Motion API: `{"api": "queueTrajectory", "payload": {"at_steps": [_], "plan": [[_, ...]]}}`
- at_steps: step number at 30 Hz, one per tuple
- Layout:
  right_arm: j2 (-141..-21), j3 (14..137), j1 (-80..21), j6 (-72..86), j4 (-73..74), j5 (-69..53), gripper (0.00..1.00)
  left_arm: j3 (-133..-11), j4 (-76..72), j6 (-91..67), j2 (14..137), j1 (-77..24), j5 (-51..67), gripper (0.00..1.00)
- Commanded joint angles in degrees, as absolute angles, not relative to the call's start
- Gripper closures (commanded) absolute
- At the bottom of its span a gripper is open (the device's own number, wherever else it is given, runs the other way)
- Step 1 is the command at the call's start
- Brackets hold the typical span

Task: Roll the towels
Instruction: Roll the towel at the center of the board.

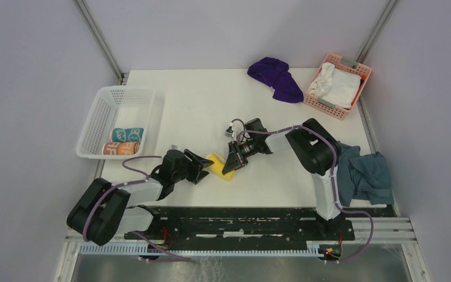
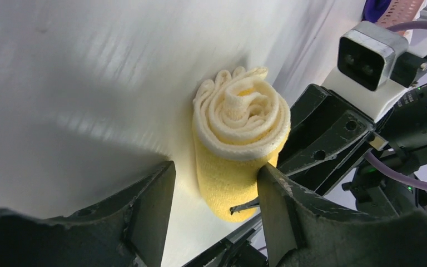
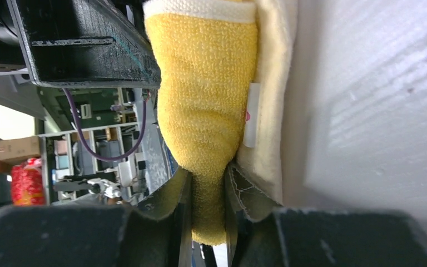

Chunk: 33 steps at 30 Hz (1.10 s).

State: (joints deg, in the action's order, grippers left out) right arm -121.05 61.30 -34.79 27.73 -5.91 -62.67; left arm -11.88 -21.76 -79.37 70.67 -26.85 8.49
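- Left end effector (image 2: 214, 177) standing spread, straddling spiral end of yellow towel roll (image 2: 239, 139); one finger touching roll, other apart.
- Right end effector (image 3: 207, 177) pinching opposite end of roll, squeezing terry thin.
- Roll lying on worktop (image 1: 199, 111) between both arms.
- Judging: rolling of this towel looking complete; handover for stowing now in hand.
- Next move calling for left closing across coil so it is not unwinding, then right letting go.
- Likely goal: white basket (image 1: 94, 123), far left, holding teal roll (image 1: 127, 134) and orange roll (image 1: 120, 148).
- Purple towel (image 1: 276, 79) lying crumpled at far edge, waiting.

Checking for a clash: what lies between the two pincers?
The rolled yellow towel: the right pincer pinches it, and the open left pincer stands at its other side. The top view shows it.
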Motion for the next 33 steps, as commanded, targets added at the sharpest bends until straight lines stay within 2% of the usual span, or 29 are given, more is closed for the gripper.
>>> {"api": "queueTrajectory", "payload": {"at_steps": [1, 3, 10, 18, 25, 33], "plan": [[-123.4, 59.1, -34.1, 31.5, -5.8, -59.6, 0.78, -13.6, -23.5, -80.6, 76.2, -26.7, 8.7, 0.39], [-122.0, 59.5, -34.0, 28.8, -2.2, -57.2, 0.75, -13.7, -23.3, -81.3, 78.3, -26.8, 8.6, 0.42], [-110.5, 58.8, -34.3, 20.1, 8.1, -44.6, 0.5, -15.0, -15.9, -81.7, 80.1, -26.7, 6.2, 0.47], [-95.4, 58.7, -39.8, 9.5, 16.8, -23.3, 0.33, -16.3, -12.5, -80.7, 79.4, -26.7, 4.7, 0.48], [-90.2, 59.0, -52.8, -1.5, 16.2, -2.2, 0.29, -16.7, -11.6, -80.3, 78.8, -26.7, 4.5, 0.48], [-96.7, 59.6, -59.4, -6.5, 13.4, 5.1, 0.3, -16.9, -11.1, -80.3, 78.3, -26.8, 4.4, 0.47]]}}
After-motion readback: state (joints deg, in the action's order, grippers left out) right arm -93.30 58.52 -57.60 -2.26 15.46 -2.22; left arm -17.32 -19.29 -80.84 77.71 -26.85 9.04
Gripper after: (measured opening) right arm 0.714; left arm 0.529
